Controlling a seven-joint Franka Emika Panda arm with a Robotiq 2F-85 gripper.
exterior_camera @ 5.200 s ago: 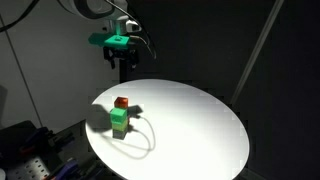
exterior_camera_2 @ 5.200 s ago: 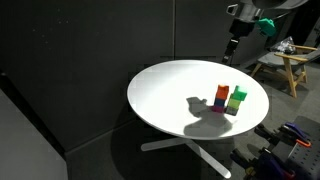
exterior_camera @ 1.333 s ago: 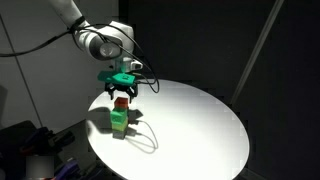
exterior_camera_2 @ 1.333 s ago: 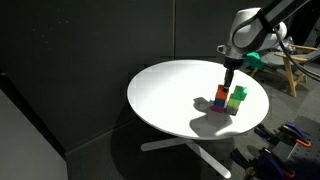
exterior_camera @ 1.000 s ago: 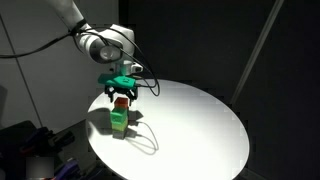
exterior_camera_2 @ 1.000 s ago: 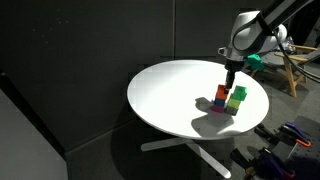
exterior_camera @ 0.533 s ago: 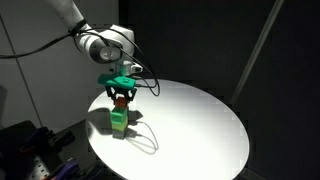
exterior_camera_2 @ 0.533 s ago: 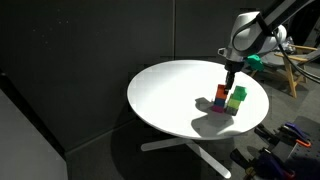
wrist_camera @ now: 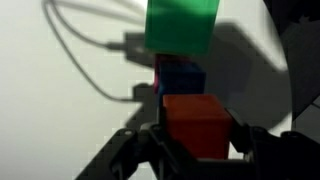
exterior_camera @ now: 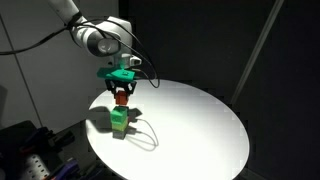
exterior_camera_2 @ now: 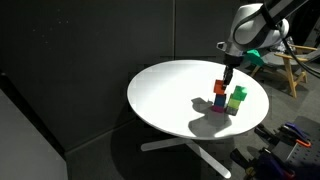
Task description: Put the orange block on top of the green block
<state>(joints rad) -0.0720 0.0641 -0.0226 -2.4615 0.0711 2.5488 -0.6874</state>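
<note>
Orange block (wrist_camera: 197, 125): clamped between the gripper's fingers, held up off the table and not on the green block
Green block (exterior_camera: 119, 118): stands on a yellow-green block with its top bare, close by the orange block and lower than it
Blue block (exterior_camera_2: 219, 102): under the orange block in an exterior view; whether the two touch cannot be told
Gripper (exterior_camera: 121, 95): points straight down, jaws narrowed onto the orange block's sides
Table (exterior_camera_2: 170, 95): round and white

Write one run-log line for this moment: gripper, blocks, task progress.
gripper: shut on small orange-red cube | cube: held above dark blue block | bright green block: top bare | stacking: not yet done
</note>
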